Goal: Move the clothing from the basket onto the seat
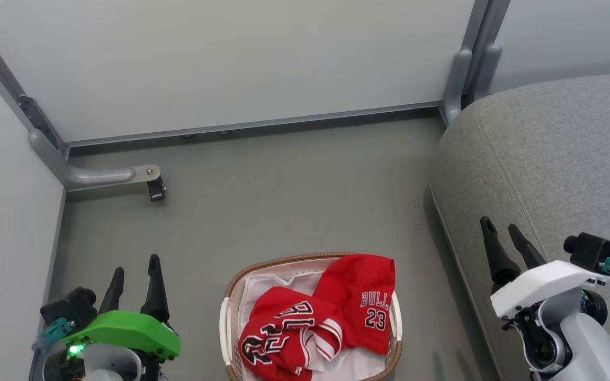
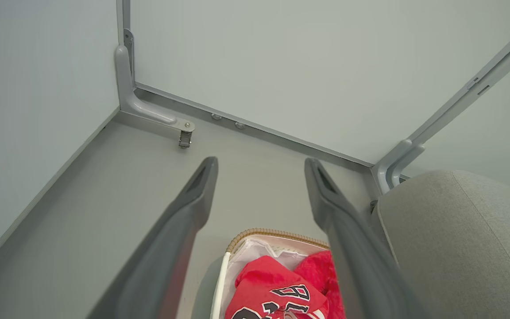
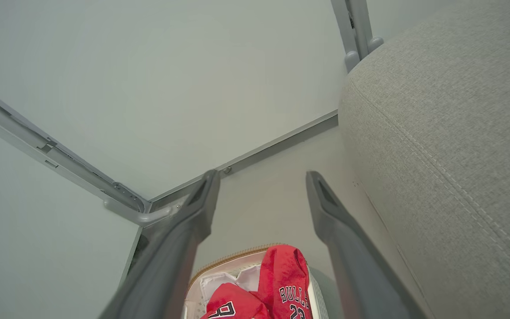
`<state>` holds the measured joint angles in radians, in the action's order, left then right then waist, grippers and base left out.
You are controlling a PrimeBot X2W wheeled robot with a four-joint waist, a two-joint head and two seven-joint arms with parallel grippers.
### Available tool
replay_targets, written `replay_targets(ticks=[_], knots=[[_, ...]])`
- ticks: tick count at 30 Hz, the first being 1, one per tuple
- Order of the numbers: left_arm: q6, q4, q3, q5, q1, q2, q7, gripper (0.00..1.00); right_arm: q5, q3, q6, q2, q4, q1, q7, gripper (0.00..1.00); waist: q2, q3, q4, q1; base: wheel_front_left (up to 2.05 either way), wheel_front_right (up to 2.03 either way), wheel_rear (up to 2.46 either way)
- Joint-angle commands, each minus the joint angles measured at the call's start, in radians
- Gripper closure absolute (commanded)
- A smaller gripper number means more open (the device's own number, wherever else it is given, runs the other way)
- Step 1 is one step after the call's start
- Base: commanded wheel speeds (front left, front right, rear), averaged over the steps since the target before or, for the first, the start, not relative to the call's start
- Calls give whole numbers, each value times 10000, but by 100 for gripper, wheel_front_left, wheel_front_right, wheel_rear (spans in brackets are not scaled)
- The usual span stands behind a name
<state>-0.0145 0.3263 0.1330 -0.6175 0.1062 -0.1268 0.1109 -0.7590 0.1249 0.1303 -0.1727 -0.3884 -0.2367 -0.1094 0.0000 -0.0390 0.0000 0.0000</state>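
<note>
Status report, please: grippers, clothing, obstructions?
Open and empty: left gripper, right gripper. Red clothing in basket, none on seat. Nothing seen blocking the way.

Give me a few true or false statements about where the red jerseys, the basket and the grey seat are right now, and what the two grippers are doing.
1. The red jersey clothing with "BULLS 23" lettering lies in the oval cream plastic basket with a brown woven rim. True.
2. The basket stands on the large light grey fabric seat. False: it stands on the grey floor beside the seat.
3. The left gripper and the right gripper are both open and hold nothing. True.
4. One jersey already lies on the seat. False: all the red clothing in view is in the basket.
</note>
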Motion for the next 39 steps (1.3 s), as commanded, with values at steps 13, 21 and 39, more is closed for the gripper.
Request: replay_targets(ticks=[13, 21, 39], knots=[[-564, -283, 415, 1407, 204, -271, 434, 0, 1731, 528, 4, -328, -240, -372, -460, 0, 0, -51, -19, 0, 0, 0, 0], [-769, -445, 216, 1990, -68, -135, 636, 0, 2433, 413, 4, -287, -390, -363, -654, 0, 0, -55, -43, 0, 0, 0, 0], [-361, -537, -433, 3471, -572, 388, 1040, 0, 3827, 111, 5, -119, -706, -153, -1057, 0, 0, -36, -85, 0, 0, 0, 0]])
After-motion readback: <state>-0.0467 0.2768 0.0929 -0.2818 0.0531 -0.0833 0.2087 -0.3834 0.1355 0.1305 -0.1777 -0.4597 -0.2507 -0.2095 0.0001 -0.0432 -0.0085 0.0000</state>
